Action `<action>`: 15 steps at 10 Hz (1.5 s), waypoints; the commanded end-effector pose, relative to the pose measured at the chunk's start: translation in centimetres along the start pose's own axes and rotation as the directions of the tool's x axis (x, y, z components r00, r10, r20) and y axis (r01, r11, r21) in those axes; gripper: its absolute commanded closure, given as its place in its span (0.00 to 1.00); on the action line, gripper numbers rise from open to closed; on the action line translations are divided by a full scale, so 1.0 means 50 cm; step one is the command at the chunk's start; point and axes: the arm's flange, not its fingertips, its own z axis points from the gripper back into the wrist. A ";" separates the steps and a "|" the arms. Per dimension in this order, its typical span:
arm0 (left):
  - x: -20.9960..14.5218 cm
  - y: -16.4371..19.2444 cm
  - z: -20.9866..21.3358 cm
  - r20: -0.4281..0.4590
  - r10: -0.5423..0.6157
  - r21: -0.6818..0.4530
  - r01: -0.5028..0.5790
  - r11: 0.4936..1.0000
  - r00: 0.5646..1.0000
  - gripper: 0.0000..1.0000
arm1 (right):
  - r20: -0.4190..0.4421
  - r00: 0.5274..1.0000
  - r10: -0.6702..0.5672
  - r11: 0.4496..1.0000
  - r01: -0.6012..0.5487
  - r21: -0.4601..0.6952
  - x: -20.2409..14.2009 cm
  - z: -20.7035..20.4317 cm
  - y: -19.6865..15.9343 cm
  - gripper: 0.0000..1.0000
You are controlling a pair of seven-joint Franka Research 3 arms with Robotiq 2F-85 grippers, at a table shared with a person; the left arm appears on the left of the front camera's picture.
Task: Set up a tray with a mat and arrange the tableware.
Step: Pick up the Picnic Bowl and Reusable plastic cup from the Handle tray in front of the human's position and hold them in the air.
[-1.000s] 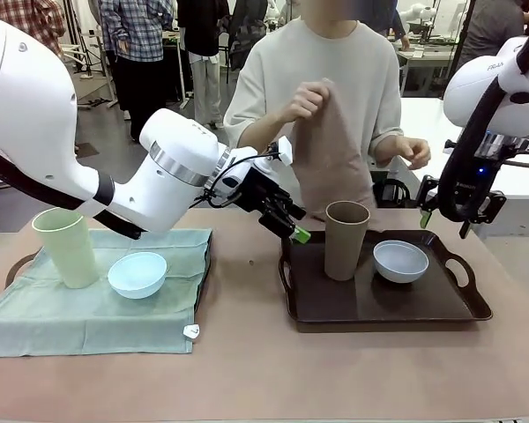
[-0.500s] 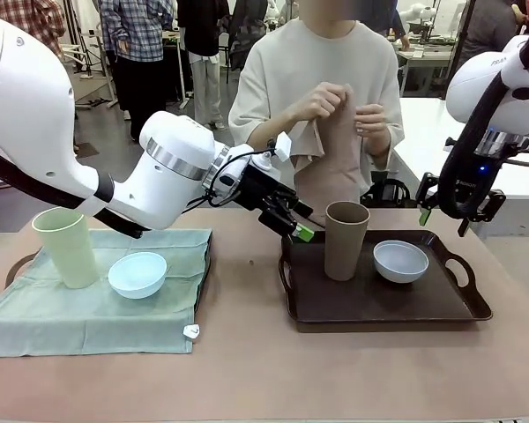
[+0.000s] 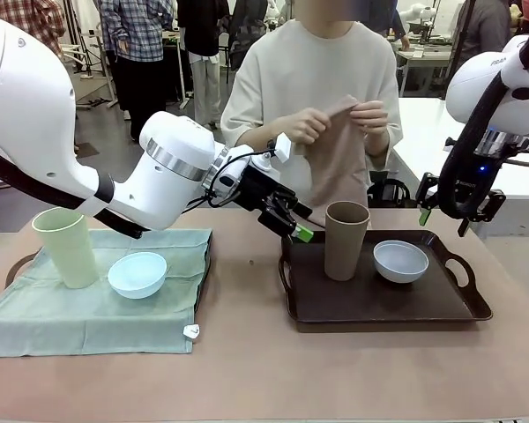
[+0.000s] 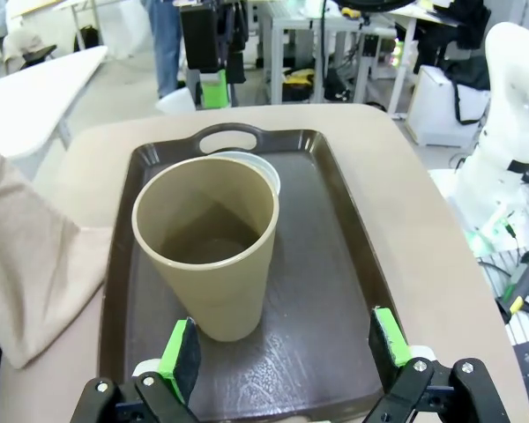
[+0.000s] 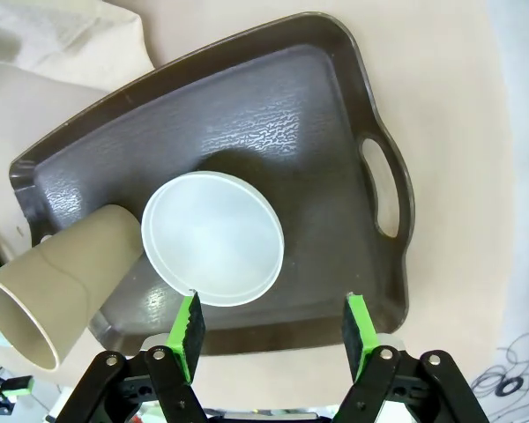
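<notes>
A brown tumbler stands upright on a dark brown tray with a looped handle at its far end. A white bowl peeks out just behind the tumbler. At the bottom edge, the left hand has its green-padded fingers spread wide, holding nothing. A beige cloth hangs at the left. The tray rests on a tan surface.
</notes>
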 end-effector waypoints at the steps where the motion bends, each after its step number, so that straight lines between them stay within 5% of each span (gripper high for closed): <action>1: 0.000 0.000 0.000 0.001 0.000 0.000 0.000 1.000 1.000 0.00 | 0.000 1.000 0.000 1.000 0.000 0.000 0.000 0.000 0.000 0.19; 3: -0.034 0.020 -0.013 0.110 -0.180 0.008 0.180 0.984 0.978 0.00 | -0.028 0.999 0.033 0.999 -0.033 -0.019 0.008 -0.022 -0.003 0.19; 5: -0.064 0.035 -0.033 0.131 -0.238 0.013 0.238 0.971 0.962 0.00 | -0.037 0.999 0.035 0.999 -0.036 -0.032 0.015 -0.043 -0.003 0.19; 11: -0.103 0.085 -0.100 0.214 -0.148 0.038 0.143 0.989 0.966 0.00 | -0.088 0.993 0.072 0.996 -0.076 -0.040 0.033 -0.104 0.007 0.19; 15: -0.101 0.084 -0.139 0.153 -0.090 0.030 0.087 0.996 0.984 0.00 | -0.109 0.989 0.101 0.994 -0.106 -0.033 0.035 -0.132 0.010 0.19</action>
